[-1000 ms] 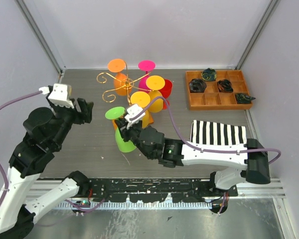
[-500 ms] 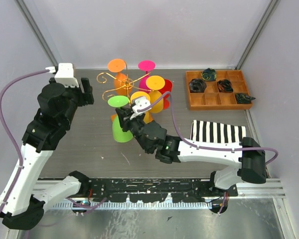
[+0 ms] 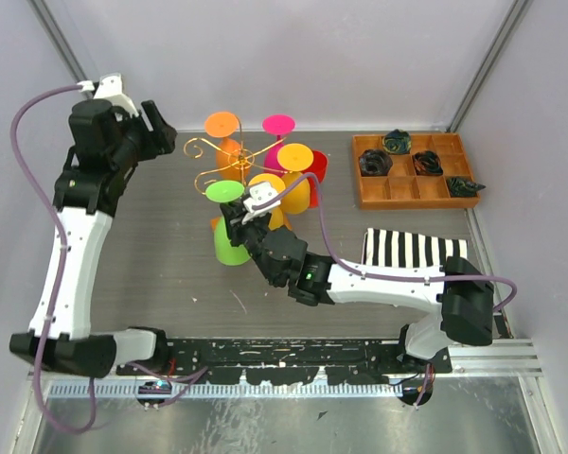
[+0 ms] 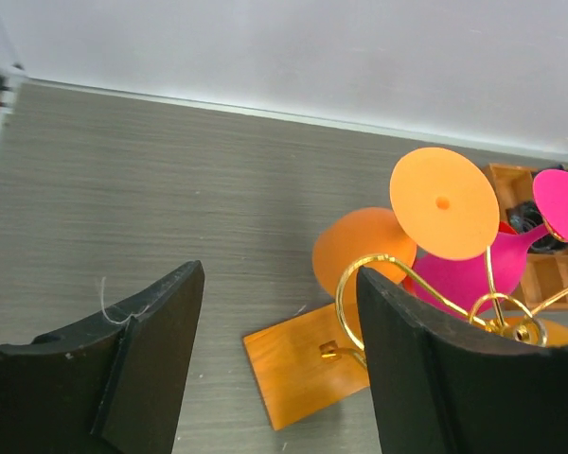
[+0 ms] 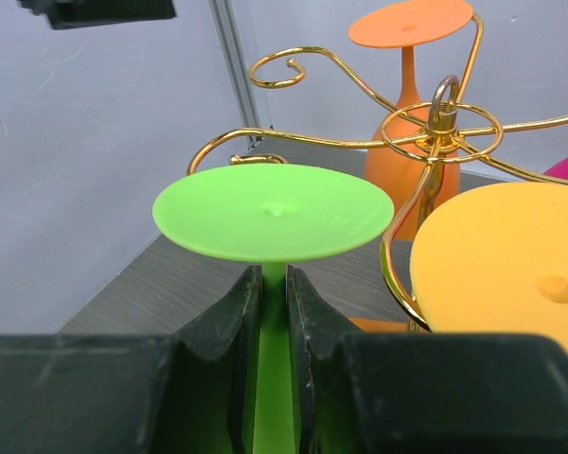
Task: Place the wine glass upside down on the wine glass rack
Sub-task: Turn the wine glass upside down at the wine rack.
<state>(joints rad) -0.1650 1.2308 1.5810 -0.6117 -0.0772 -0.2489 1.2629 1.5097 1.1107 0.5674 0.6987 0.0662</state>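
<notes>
A green wine glass [image 3: 224,191] hangs upside down, foot up, with my right gripper [image 3: 237,222] shut on its stem. In the right wrist view its round foot [image 5: 273,213] sits just above the fingers [image 5: 232,312], close to a free gold scroll arm of the wine glass rack [image 5: 442,123]. The rack [image 3: 208,151] holds several coloured glasses, among them orange [image 3: 223,124], pink [image 3: 278,124] and yellow [image 3: 295,157]. My left gripper [image 3: 156,132] is raised at the back left, open and empty. Its wrist view looks down on the rack's wooden base [image 4: 308,364] between the fingers [image 4: 279,284].
A compartmented wooden tray [image 3: 407,202] with dark items stands at the back right. A black-and-white striped cloth [image 3: 414,252] lies in front of it, beside my right arm. Grey walls close in the left, back and right sides.
My left arm has swung to the back left, next to the rack, gripper still open. My right gripper has carried the green glass a little back toward the rack.
</notes>
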